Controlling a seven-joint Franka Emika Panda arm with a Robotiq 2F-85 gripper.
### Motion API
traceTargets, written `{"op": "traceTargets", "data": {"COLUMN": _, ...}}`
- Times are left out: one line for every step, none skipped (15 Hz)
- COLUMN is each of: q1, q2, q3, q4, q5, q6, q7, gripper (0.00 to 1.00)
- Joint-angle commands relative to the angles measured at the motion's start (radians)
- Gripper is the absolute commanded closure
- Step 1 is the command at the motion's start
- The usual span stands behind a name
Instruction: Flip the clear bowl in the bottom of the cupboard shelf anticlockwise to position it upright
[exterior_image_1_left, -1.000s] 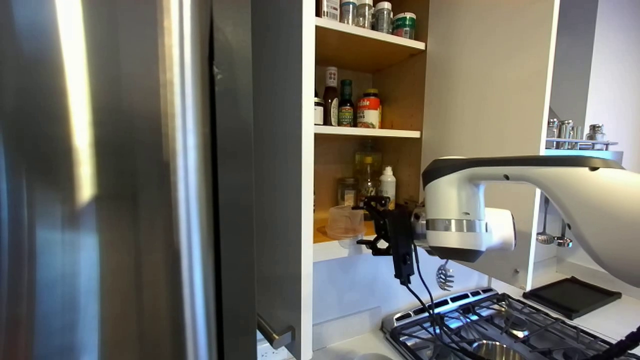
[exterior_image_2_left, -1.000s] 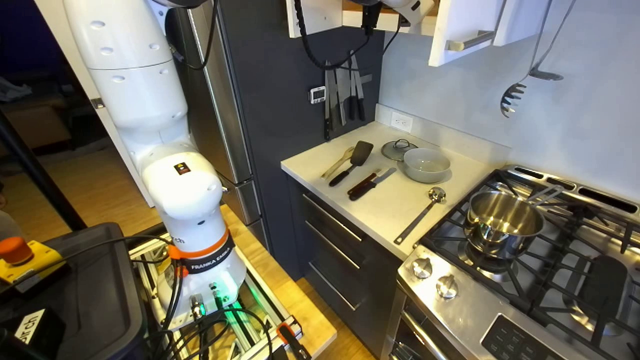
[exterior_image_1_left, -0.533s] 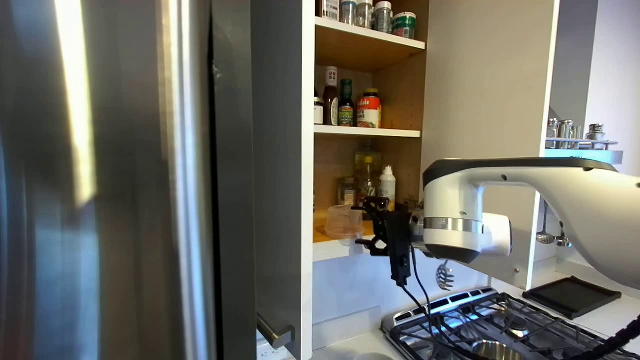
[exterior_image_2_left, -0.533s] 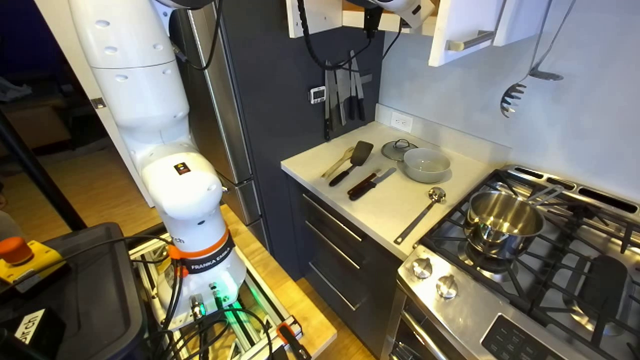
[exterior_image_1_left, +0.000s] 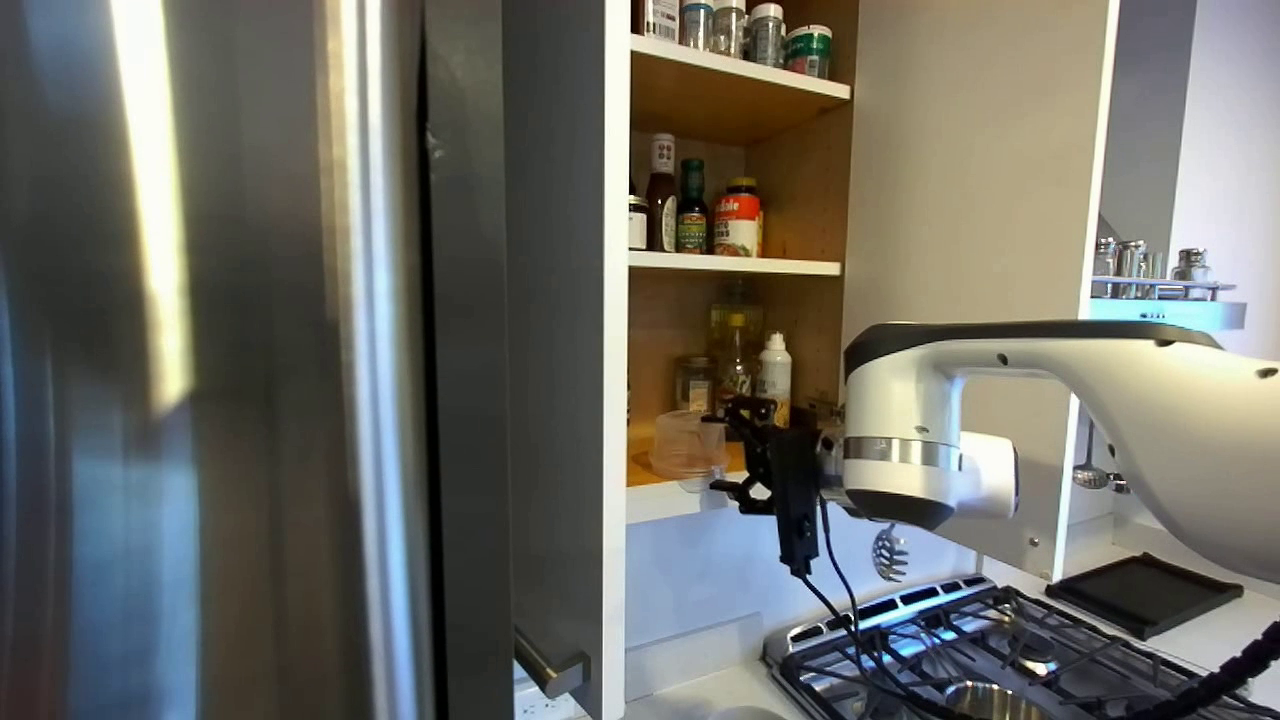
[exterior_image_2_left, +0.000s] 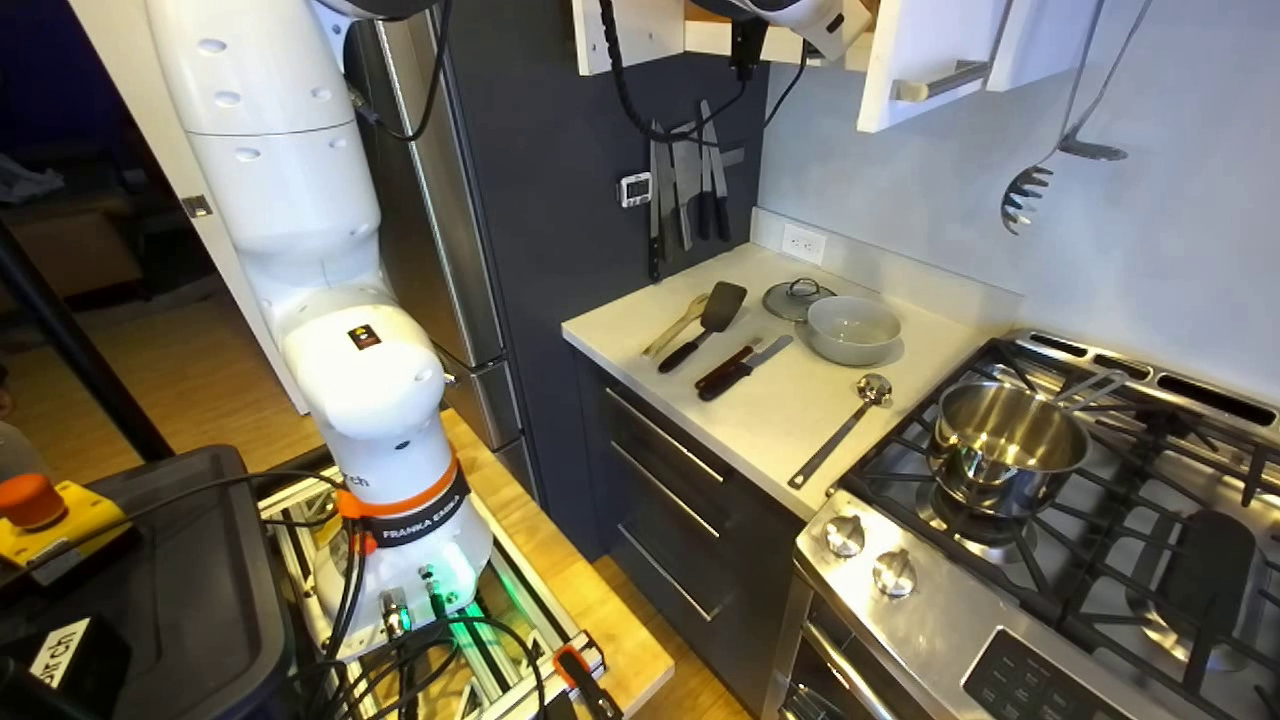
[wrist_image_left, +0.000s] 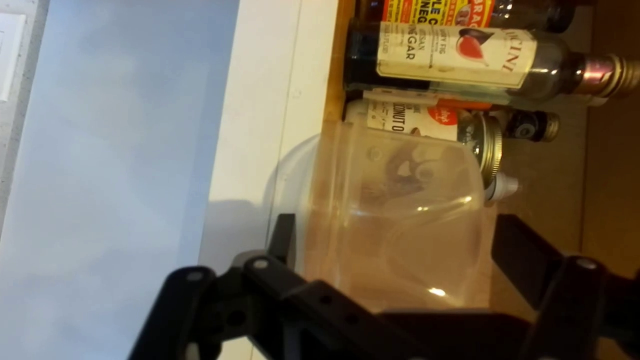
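Black gripper (wrist_image_left: 400, 240) jaws are spread wide, with the clear bowl (wrist_image_left: 425, 225) positioned between them. The clear bowl is located, base up, at the front of the cupboard shelf (exterior_image_1_left: 639, 468), near a lidded jar (wrist_image_left: 420, 117). Finger contact cannot be determined.

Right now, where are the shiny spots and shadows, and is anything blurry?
In the wrist view, bright glints on the bowl, a shadow on the white shelf edge, the claw a little blurry; in an exterior view, long glare streaks down the fridge.
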Motion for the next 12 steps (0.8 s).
{"op": "traceTargets", "data": {"q1": -0.005, "q2": 0.015, "q3": -0.004, "q4": 0.017, "q5": 0.047, "q6": -0.018, "q7": -0.045, "gripper": 0.00}}
{"op": "traceTargets", "data": {"q1": -0.005, "q2": 0.017, "q3": -0.004, "q4": 0.019, "q5": 0.051, "q6": -0.019, "q7": -0.048, "gripper": 0.00}}
{"op": "traceTargets", "data": {"q1": -0.006, "q2": 0.019, "q3": -0.004, "q4": 0.021, "q5": 0.054, "q6": -0.019, "q7": -0.050, "gripper": 0.00}}
{"op": "traceTargets", "data": {"q1": -0.006, "q2": 0.021, "q3": -0.004, "q4": 0.024, "q5": 0.057, "q6": -0.019, "q7": -0.052, "gripper": 0.00}}
{"op": "traceTargets", "data": {"q1": -0.006, "q2": 0.023, "q3": -0.004, "q4": 0.026, "q5": 0.060, "q6": -0.020, "q7": -0.052, "gripper": 0.08}}
{"op": "traceTargets", "data": {"q1": -0.006, "q2": 0.024, "q3": -0.005, "q4": 0.028, "q5": 0.063, "q6": -0.019, "q7": -0.054, "gripper": 0.26}}
{"op": "traceTargets", "data": {"q1": -0.007, "q2": 0.026, "q3": -0.005, "q4": 0.031, "q5": 0.065, "q6": -0.018, "q7": -0.055, "gripper": 0.34}}
{"op": "traceTargets", "data": {"q1": -0.007, "q2": 0.027, "q3": -0.005, "q4": 0.034, "q5": 0.068, "q6": -0.018, "q7": -0.055, "gripper": 0.40}}
{"op": "traceTargets", "data": {"q1": -0.008, "q2": 0.027, "q3": -0.006, "q4": 0.037, "q5": 0.066, "q6": -0.018, "q7": -0.056, "gripper": 0.42}}
{"op": "traceTargets", "data": {"q1": -0.009, "q2": 0.027, "q3": -0.007, "q4": 0.037, "q5": 0.066, "q6": -0.018, "q7": -0.056, "gripper": 0.49}}
{"op": "traceTargets", "data": {"q1": -0.011, "q2": 0.027, "q3": -0.007, "q4": 0.038, "q5": 0.064, "q6": -0.017, "q7": -0.057, "gripper": 0.57}}
{"op": "traceTargets", "data": {"q1": -0.013, "q2": 0.027, "q3": -0.008, "q4": 0.038, "q5": 0.063, "q6": -0.017, "q7": -0.057, "gripper": 0.66}}
